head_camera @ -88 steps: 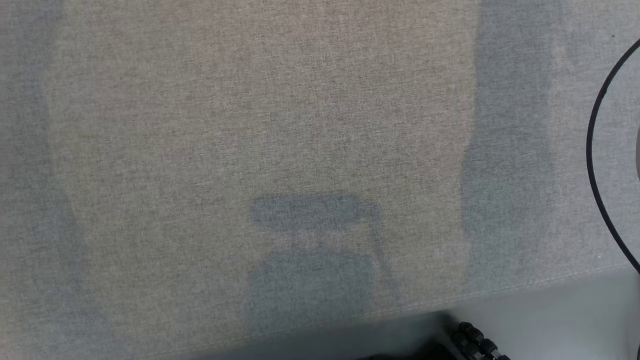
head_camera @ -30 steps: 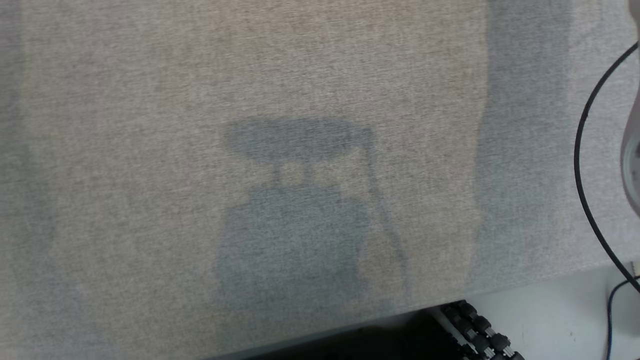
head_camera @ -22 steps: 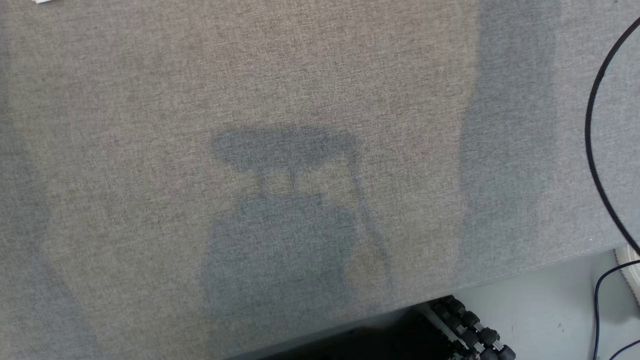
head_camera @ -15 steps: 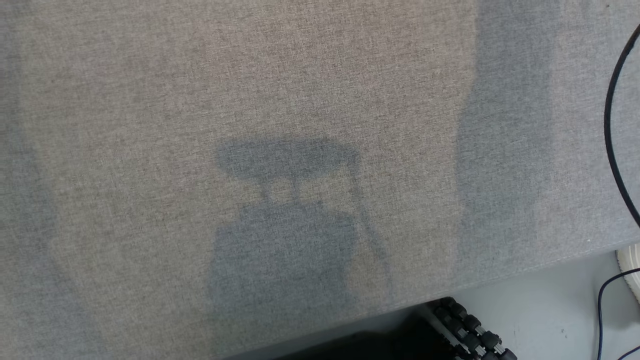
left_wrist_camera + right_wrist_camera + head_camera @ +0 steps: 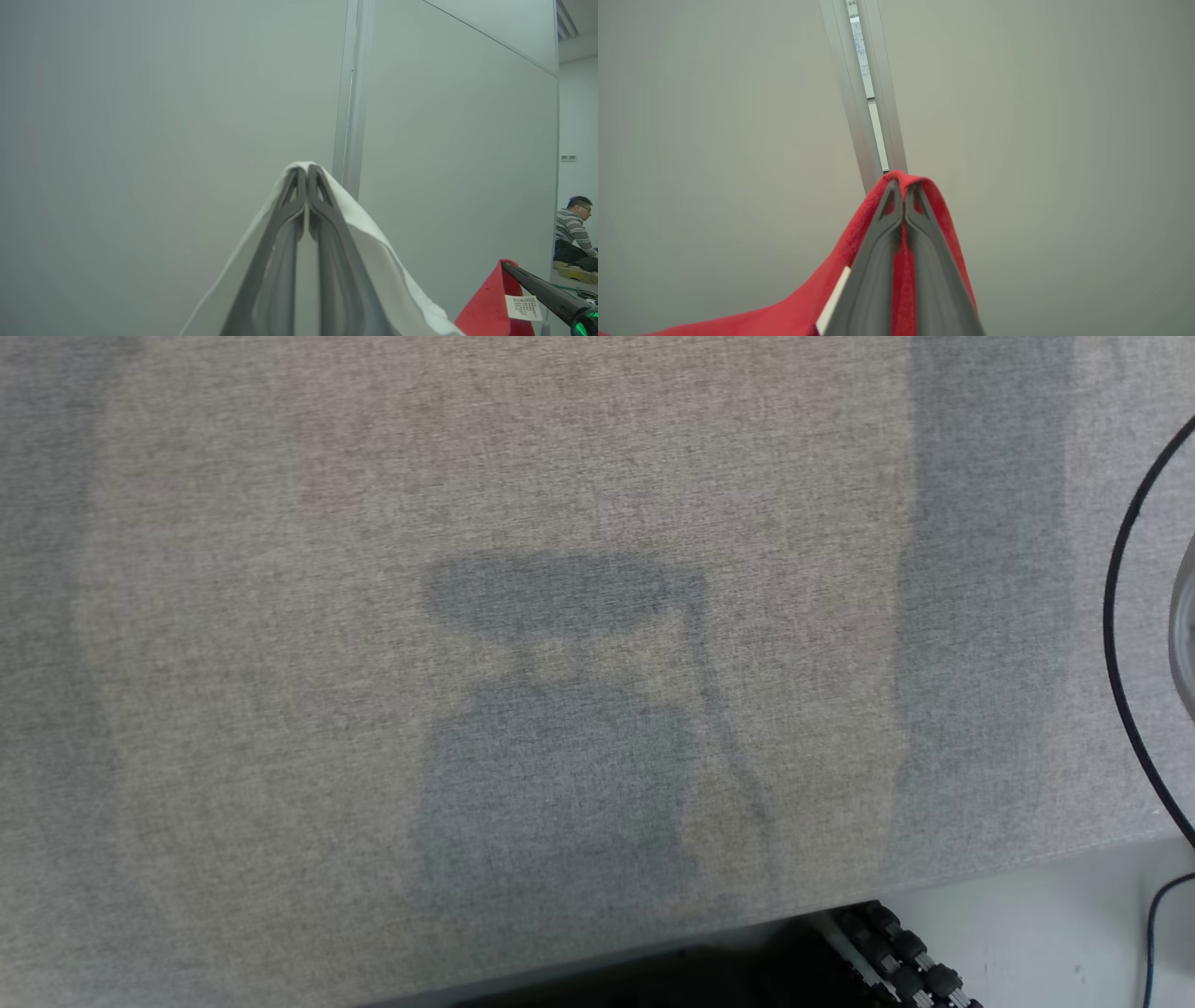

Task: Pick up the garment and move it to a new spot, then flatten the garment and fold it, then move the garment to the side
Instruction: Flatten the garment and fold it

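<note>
Grippers (image 5: 307, 170) aloft, tight on garment (image 5: 936, 200).

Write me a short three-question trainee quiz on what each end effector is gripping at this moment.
1. True or false: the left end effector is shut on white cloth.
2. What colour is the cloth gripped by the right end effector? A) blue B) red C) green
3. Fill in: in the head view, a black ___ curves along the right edge.

Key: 1 true. 2 B, the red cloth. 3 cable.

Grey fabric surface (image 5: 280, 616), pale wall (image 5: 140, 116)
</note>
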{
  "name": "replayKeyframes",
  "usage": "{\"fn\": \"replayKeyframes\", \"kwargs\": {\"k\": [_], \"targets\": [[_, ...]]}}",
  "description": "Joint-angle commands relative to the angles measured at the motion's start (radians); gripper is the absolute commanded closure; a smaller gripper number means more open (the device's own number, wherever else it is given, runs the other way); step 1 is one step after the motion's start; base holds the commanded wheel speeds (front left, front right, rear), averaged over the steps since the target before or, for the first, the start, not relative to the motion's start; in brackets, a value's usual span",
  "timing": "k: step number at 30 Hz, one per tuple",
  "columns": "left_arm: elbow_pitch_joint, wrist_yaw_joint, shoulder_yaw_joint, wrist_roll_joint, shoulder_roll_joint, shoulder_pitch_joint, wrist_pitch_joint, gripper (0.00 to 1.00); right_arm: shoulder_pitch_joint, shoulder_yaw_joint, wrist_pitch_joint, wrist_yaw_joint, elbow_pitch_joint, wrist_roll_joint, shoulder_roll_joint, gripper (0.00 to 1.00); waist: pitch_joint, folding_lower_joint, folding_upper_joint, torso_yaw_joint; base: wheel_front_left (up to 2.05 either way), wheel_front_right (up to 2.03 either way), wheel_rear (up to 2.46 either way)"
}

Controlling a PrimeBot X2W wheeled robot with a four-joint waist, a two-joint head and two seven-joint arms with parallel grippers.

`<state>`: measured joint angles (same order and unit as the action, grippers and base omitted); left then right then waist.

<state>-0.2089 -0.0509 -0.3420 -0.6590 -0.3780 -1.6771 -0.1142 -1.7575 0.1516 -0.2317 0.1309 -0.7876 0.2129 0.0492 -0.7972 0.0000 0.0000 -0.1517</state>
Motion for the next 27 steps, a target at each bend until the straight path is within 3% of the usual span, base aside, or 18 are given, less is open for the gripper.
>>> {"fn": "replayKeyframes", "kwargs": {"k": [1, 7, 13, 20, 27], "targets": [[0.028, 0.014, 0.012, -0.02, -0.018, 0.04, 0.018, 1.0, 0.023, -0.022, 0.02, 0.0, 0.01, 0.013, 0.012, 1.0, 0.007, 0.0, 0.0, 0.014, 0.0, 0.0, 0.0], [0.207, 0.081, 0.049, -0.096, -0.089, 0.29, 0.117, 1.0, 0.192, -0.153, 0.165, 0.0, 0.068, 0.069, 0.077, 1.0, 0.074, 0.0, 0.0, 0.039, 0.0, 0.0, 0.0], [0.242, 0.137, 0.014, -0.087, -0.131, 0.567, 0.143, 1.0, 0.417, -0.287, 0.361, 0.0, 0.179, 0.131, 0.169, 1.0, 0.186, 0.0, 0.0, 0.077, 0.0, 0.0, 0.0], [0.249, 0.188, -0.047, -0.116, -0.102, 0.878, 0.13, 1.0, 0.683, -0.344, 0.589, 0.0, 0.356, 0.218, 0.249, 1.0, 0.328, 0.0, 0.0, 0.106, 0.0, 0.0, 0.0], [0.28, 0.271, -0.094, -0.149, -0.054, 1.139, 0.121, 1.0, 0.973, -0.295, 0.783, 0.0, 0.548, 0.232, 0.291, 1.0, 0.438, 0.0, 0.0, 0.131, 0.0, 0.0, 0.0]]}}
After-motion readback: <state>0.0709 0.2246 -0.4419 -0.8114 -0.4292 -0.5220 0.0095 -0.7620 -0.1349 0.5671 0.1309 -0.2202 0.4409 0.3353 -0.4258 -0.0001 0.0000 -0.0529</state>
